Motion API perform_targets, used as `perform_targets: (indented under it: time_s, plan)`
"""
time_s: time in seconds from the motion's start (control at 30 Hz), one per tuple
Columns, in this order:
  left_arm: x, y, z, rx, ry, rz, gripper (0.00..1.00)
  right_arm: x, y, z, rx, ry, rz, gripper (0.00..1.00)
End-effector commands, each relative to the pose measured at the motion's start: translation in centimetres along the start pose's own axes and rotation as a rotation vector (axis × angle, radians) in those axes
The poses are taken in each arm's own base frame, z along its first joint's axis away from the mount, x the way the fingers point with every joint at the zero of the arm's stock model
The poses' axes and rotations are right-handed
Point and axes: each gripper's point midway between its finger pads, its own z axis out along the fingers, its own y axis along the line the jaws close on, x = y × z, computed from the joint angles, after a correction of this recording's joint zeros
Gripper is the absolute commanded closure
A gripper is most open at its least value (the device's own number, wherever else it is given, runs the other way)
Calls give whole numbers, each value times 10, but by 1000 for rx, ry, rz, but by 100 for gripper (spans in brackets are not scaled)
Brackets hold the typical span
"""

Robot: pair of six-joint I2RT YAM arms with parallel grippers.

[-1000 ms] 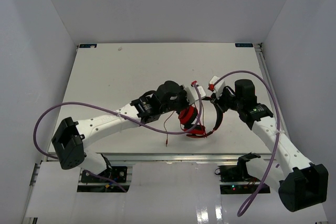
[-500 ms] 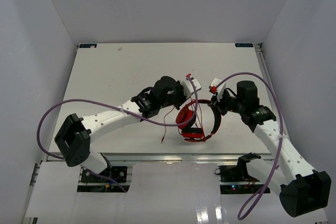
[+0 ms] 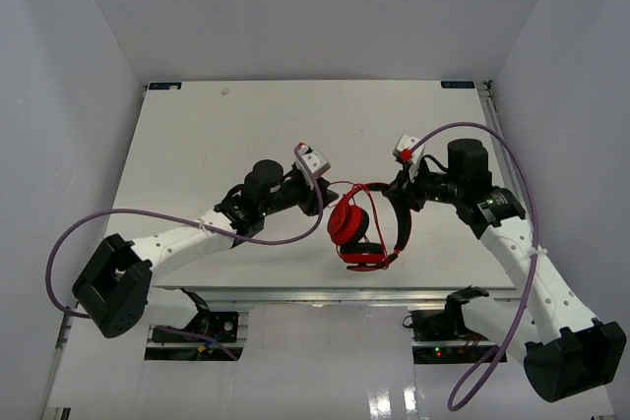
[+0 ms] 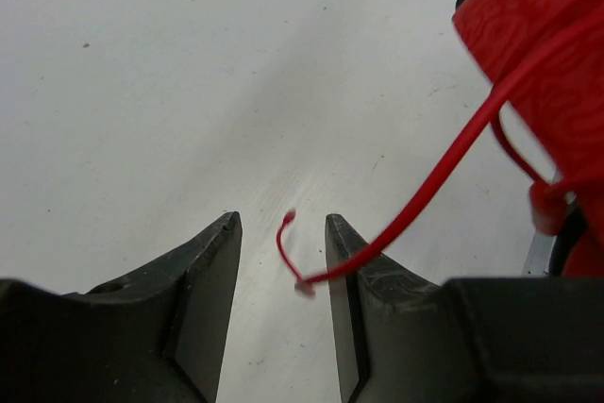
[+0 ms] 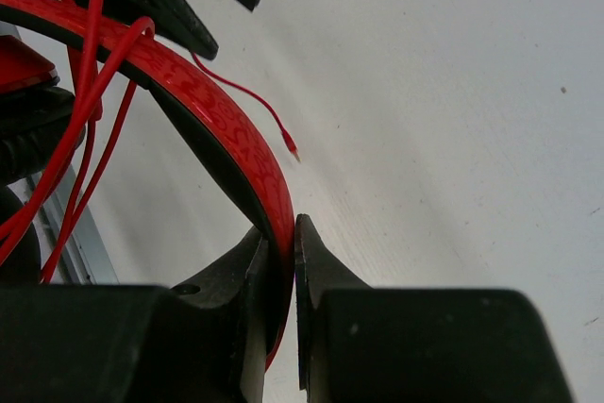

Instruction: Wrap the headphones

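Observation:
The headphones [image 3: 350, 220] hang above the white table [image 3: 217, 135] between the arms, with red earcups, a black and red headband [image 3: 406, 228] and a thin red cable [image 3: 346, 184]. My right gripper [image 3: 396, 189] is shut on the headband [image 5: 208, 110], which is pinched between its jaws [image 5: 283, 228]. Loops of cable [image 5: 94, 101] hang around the band. My left gripper [image 3: 323, 196] is just left of the earcups and stands open [image 4: 281, 226]. The cable's loose end [image 4: 294, 261] curls between its jaws, resting against the right one without being pinched.
Thick purple robot cables loop from the left arm [image 3: 187, 215] and over the right arm [image 3: 512, 179]. The table's front edge [image 3: 325, 290] runs just below the headphones. White walls enclose the table on three sides.
My left gripper has opened, let go of the cable, and drawn back to the left. The right gripper still holds the headband, and the earcups have swung round.

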Motion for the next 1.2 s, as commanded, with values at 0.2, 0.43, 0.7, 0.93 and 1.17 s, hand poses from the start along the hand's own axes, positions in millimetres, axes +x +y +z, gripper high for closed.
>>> perform_targets:
  time_s: [0.2,0.43,0.7,0.93,1.17]
  plan:
    - [16,-20,2,140,-147,-147,50,-68,4,-18,-27,-127,10,92]
    - [1,-27,18,219,-241,-200,50,-85,-3,-22,-3,-139,36,92]
    - [3,-36,22,293,-302,-265,78,-101,-14,-27,33,-157,97,92]
    - [12,-44,10,316,-339,-355,95,-100,-29,-24,85,-146,184,92]
    - [19,-48,9,340,-385,-477,100,-80,-56,-5,183,-114,327,92]
